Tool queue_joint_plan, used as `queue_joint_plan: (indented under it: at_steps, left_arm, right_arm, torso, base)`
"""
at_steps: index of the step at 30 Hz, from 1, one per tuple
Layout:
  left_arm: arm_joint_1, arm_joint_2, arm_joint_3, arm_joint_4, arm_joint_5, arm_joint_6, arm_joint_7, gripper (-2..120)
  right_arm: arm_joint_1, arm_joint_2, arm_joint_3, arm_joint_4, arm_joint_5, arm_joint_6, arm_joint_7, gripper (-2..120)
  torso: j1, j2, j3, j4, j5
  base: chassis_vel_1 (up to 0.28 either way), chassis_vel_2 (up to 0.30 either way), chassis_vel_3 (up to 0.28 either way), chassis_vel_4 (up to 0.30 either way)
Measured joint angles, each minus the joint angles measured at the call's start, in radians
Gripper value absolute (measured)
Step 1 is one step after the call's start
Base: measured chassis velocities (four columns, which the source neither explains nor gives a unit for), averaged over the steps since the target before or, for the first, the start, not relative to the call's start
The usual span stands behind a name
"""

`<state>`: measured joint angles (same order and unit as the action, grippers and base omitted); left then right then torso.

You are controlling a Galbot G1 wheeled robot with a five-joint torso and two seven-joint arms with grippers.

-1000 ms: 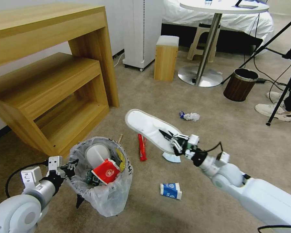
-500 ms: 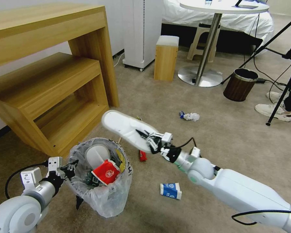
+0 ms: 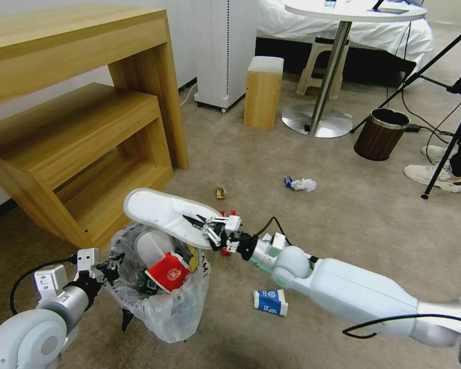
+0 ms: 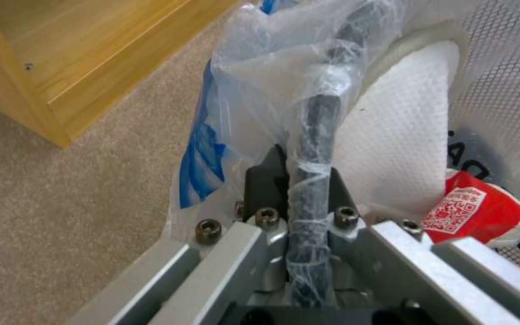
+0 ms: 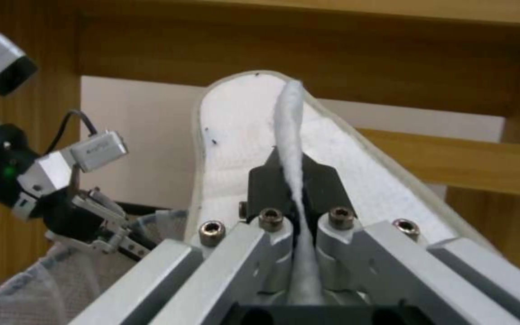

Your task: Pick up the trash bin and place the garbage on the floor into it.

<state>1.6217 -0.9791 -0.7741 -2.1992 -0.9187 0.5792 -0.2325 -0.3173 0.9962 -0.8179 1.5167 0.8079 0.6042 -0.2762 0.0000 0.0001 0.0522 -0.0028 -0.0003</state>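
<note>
My left jaws [image 3: 109, 270] pinch the bagged rim of the trash bin [image 3: 161, 287], keeping its mouth up and steady just under my right jaws [image 3: 208, 228]. Those are pressed together on the thin strap of a white slipper [image 3: 161, 214], so its sole hangs level over the bin, beyond the fingertips. A blue-white carton [image 3: 270, 301] lies on the floor [image 3: 343, 215] below my right arm.

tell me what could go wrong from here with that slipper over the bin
The white slipper is pinched only by its thin strap in the right pincer, so it could slip out early. The trash bin already holds a slipper and red cup, so it may perch on top. The left pincer grips just the rim, so a push could tip it.
</note>
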Motion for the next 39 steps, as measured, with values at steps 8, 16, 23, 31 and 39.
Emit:
queue_joint_plan:
  at_steps: [8, 16, 23, 31, 39]
  left_arm:
    - [0.004, 0.001, -0.002, -0.010, -0.003, 0.000, 0.001, 1]
    - [0.005, 0.003, -0.006, -0.012, -0.005, 0.000, 0.001, 1]
    - [0.004, 0.003, -0.011, -0.014, -0.008, -0.001, 0.001, 1]
    - [0.004, -0.003, -0.011, -0.014, -0.009, -0.002, 0.000, 1]
    - [-0.004, -0.001, -0.011, -0.009, -0.017, -0.005, 0.000, 1]
  right_arm:
    - [0.077, 0.138, -0.073, -0.103, -0.043, 0.010, -0.008, 0]
    - [0.096, 0.235, -0.117, -0.130, -0.048, 0.017, -0.014, 0]
    - [0.098, 0.228, -0.134, -0.120, -0.048, 0.018, -0.019, 0]
    - [0.077, 0.237, -0.151, -0.159, -0.088, 0.035, -0.031, 0]
    - [0.060, 0.233, -0.158, -0.170, -0.115, 0.043, -0.038, 0]
  torso:
    - [0.000, 0.000, 0.000, 0.0003, 0.0001]
    - [0.000, 0.000, 0.000, 0.0001, 0.0000]
    - [0.000, 0.000, 0.000, -0.0001, 0.0001]
    - [0.000, 0.000, 0.000, 0.0000, 0.0002]
    - [0.000, 0.000, 0.000, 0.0001, 0.0003]
  base:
    - [0.000, 0.000, 0.000, 0.000]
    - [0.000, 0.000, 0.000, 0.000]
    - [0.000, 0.000, 0.000, 0.000]
    - [0.000, 0.000, 0.000, 0.000]
    - [0.000, 0.000, 0.000, 0.000]
